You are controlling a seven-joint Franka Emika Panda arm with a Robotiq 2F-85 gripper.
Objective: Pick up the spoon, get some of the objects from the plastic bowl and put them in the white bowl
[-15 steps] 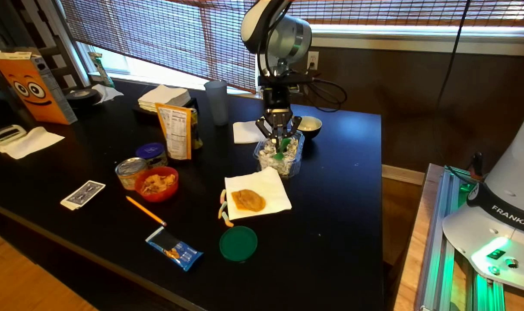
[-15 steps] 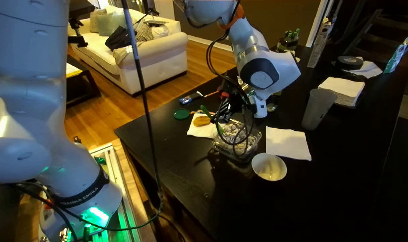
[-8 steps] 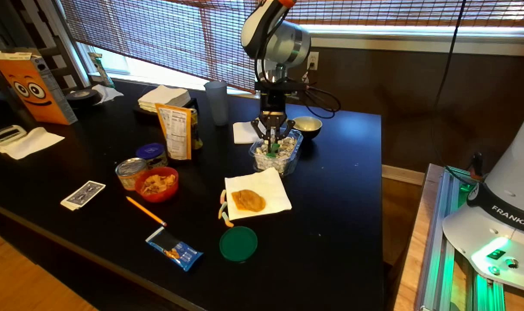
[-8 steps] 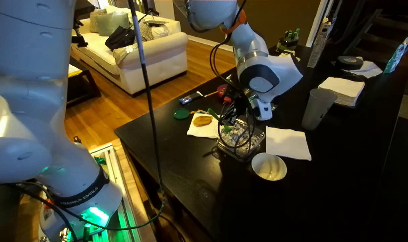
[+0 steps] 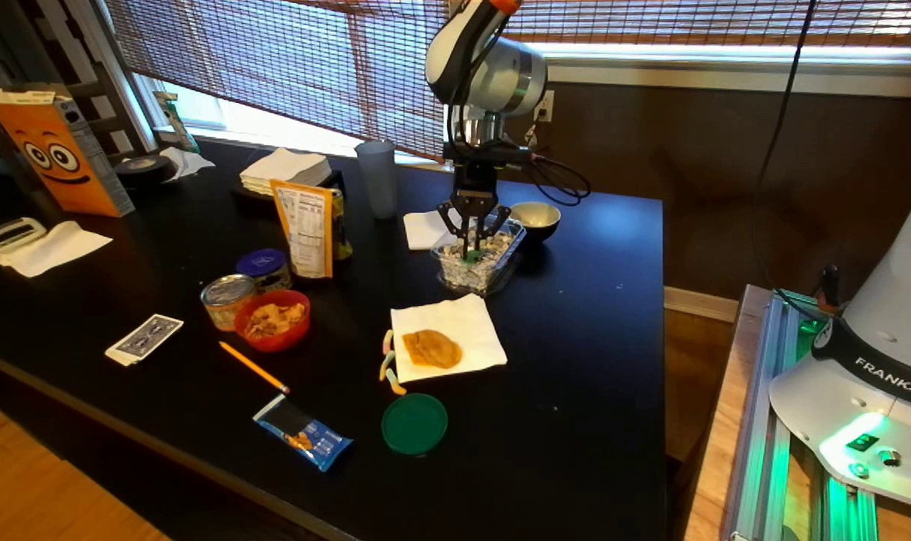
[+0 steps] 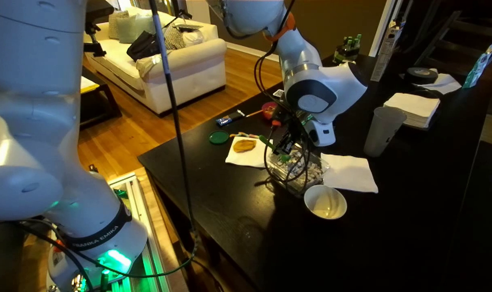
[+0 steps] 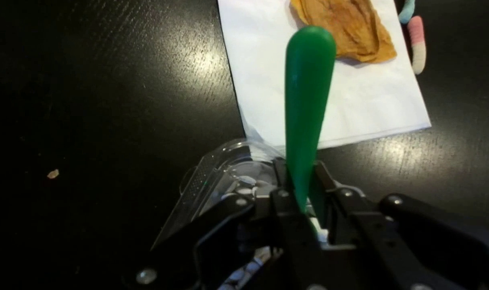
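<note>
On a wooden floor, a long black table stands below the robot's gripper, a cream sofa well apart from it. The gripper points down, jaws clenched. Just beneath it is the clear plastic bowl; near it, just beside that container, the round white bowl, pale inside. Held in the gripper, the green spoon slants, handle jutting up, lower end down at the small beige-white bits in the plastic bowl.
</note>
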